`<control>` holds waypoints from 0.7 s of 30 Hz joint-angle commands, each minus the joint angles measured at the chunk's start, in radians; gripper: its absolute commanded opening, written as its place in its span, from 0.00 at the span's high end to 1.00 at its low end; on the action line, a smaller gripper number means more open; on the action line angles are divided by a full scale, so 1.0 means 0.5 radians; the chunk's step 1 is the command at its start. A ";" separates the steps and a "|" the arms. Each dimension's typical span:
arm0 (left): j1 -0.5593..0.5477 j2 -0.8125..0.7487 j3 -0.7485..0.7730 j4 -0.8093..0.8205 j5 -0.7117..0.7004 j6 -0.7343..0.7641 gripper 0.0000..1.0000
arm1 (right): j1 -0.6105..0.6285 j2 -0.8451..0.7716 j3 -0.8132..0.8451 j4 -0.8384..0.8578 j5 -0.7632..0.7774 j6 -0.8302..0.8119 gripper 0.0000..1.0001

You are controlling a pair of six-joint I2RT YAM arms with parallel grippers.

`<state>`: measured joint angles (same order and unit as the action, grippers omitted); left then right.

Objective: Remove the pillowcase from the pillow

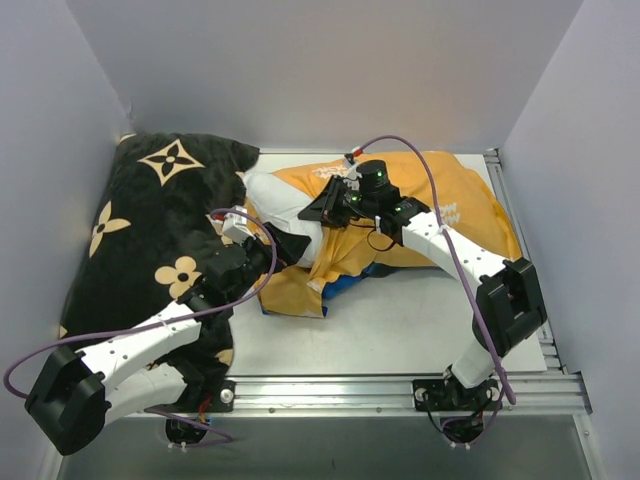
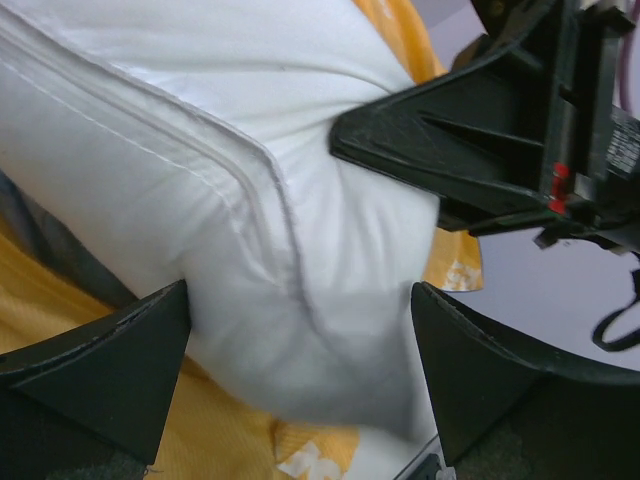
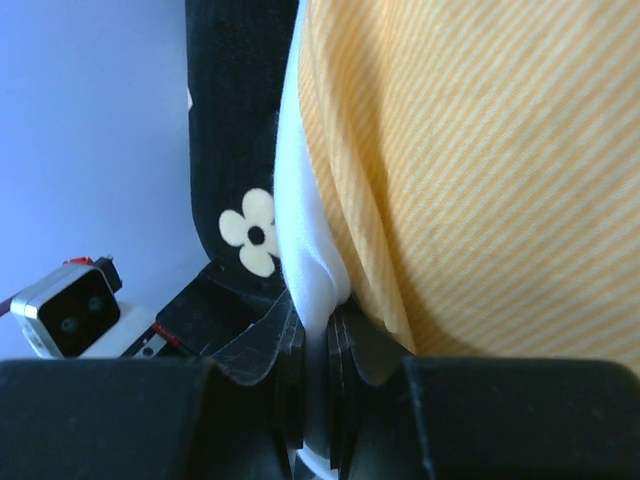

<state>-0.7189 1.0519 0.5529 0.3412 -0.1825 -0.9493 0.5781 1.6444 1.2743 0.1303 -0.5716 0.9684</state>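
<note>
Pillowcase [image 3: 480,180] lies beside the right tool [image 3: 318,370] — pinching, apparently, the pillow [image 3: 305,270] — left tool [image 2: 300,300] spread wide.

Lit brightly and evenly from overhead, with only soft, pale shadows on the table [image 1: 400,320] beneath the arms [image 1: 460,260]. Crisp throughout in the top view, with a cool bluish cast on the walls [image 1: 300,70]. Nearly washed out on the white pillow [image 2: 200,150], smeared and soft along the dark fingers [image 2: 100,370] of the left gripper [image 2: 300,295]. Blurred up close around the right gripper [image 3: 318,335], sharper farther off on the striped orange pillowcase [image 3: 480,150]
</note>
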 commanded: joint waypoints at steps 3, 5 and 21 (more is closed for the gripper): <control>-0.019 -0.067 0.005 0.293 0.282 -0.013 0.02 | 0.062 -0.015 0.191 0.243 -0.038 0.045 1.00; -0.013 -0.058 0.005 0.339 0.282 -0.013 0.03 | 0.068 -0.012 0.191 0.239 -0.038 0.048 1.00; 0.100 0.307 0.127 0.453 0.162 -0.050 0.03 | 0.191 -0.141 -0.002 0.325 -0.059 0.067 1.00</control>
<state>-0.6735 1.1568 0.5556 0.4564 -0.1261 -0.9619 0.6189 1.6360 1.2675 0.1501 -0.5137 0.9684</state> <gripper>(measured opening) 0.975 0.099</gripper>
